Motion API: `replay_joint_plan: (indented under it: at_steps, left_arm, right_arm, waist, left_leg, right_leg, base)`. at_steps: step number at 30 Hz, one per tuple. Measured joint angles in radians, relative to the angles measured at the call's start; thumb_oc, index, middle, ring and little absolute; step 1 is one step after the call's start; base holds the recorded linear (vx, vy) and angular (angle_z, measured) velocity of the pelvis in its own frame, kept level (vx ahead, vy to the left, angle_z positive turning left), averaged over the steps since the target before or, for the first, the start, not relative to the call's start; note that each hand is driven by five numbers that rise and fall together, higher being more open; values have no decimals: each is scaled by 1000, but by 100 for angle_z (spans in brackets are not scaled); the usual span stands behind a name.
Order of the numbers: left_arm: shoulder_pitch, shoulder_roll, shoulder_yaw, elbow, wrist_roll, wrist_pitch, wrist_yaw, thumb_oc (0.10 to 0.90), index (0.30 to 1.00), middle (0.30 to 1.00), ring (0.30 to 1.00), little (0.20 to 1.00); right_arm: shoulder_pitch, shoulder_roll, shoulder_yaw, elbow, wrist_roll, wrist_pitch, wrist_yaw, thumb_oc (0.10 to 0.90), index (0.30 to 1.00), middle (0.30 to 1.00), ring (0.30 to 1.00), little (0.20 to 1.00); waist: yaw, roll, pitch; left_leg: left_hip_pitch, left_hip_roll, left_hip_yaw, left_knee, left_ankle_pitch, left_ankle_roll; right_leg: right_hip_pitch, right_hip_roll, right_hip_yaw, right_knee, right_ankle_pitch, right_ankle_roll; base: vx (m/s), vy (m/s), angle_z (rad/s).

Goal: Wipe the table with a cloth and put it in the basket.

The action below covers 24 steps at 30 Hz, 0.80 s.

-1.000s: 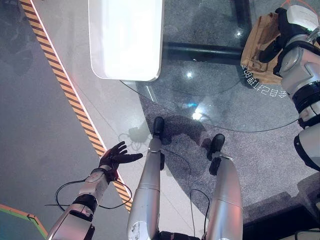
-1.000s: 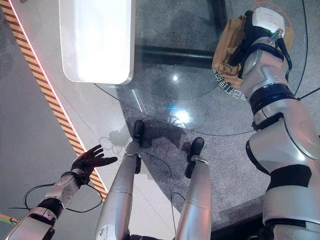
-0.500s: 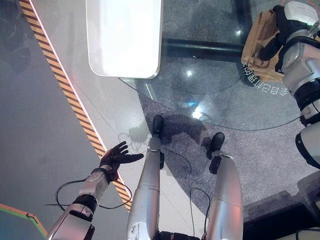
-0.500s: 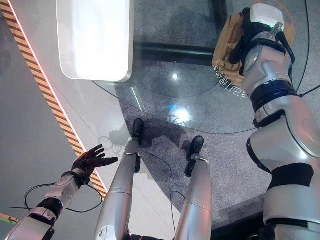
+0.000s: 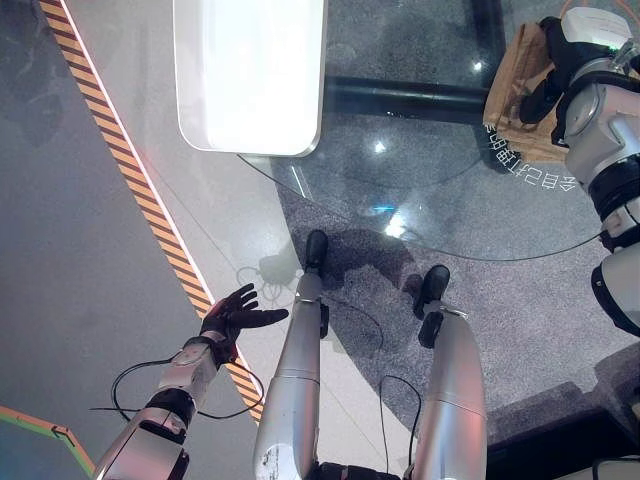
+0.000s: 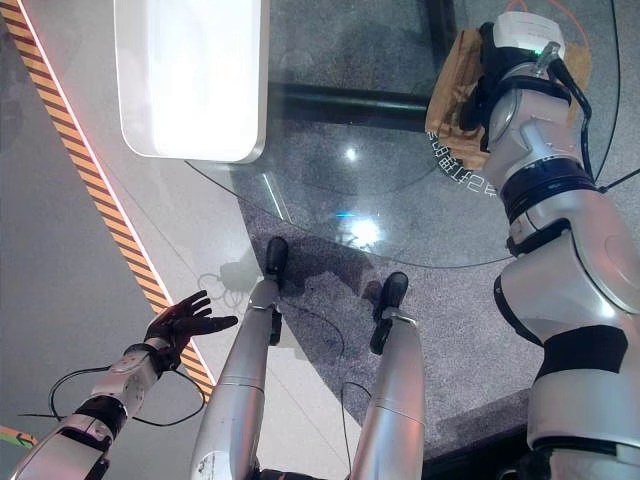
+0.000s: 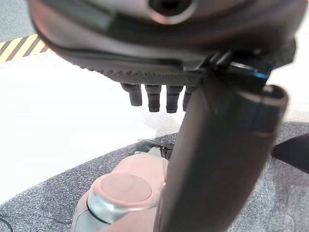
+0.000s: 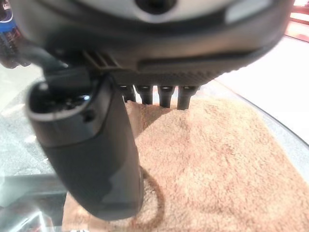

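The left robot hand [image 5: 238,314] hung low over the floor [image 5: 80,250] beside the striped tape [image 5: 150,215], fingers spread and holding nothing. Farther off, the right robot hand [image 8: 96,145] lay with straight fingers pressed on the tan cloth [image 8: 217,159], spread on the round glass worktop [image 5: 440,190] near its right edge.

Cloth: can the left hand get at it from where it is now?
Probably not. The left hand hangs open low beside the robot over the floor, while the cloth lies on the glass table at its far right, under the right hand. The right hand is better placed.
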<state>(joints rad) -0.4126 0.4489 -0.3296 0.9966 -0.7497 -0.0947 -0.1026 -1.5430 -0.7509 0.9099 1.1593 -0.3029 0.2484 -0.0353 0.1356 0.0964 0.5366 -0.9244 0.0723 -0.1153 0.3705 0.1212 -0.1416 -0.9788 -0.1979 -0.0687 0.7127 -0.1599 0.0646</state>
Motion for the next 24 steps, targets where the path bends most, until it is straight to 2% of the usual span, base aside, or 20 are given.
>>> replay_joint_plan:
  at_steps: [24]
  left_arm:
    - [0,0,0,-7,0,0,-2,800,900,900,900,900]
  right_arm:
    - [-1,0,1,-1,-11,-1,3,100,300,300,300,200]
  waist:
    - [0,0,0]
  left_leg:
    - [-2,0,-1,-2,0,0]
  right_leg:
    - [0,0,-2,-4,0,0]
  base:
    - [0,0,0]
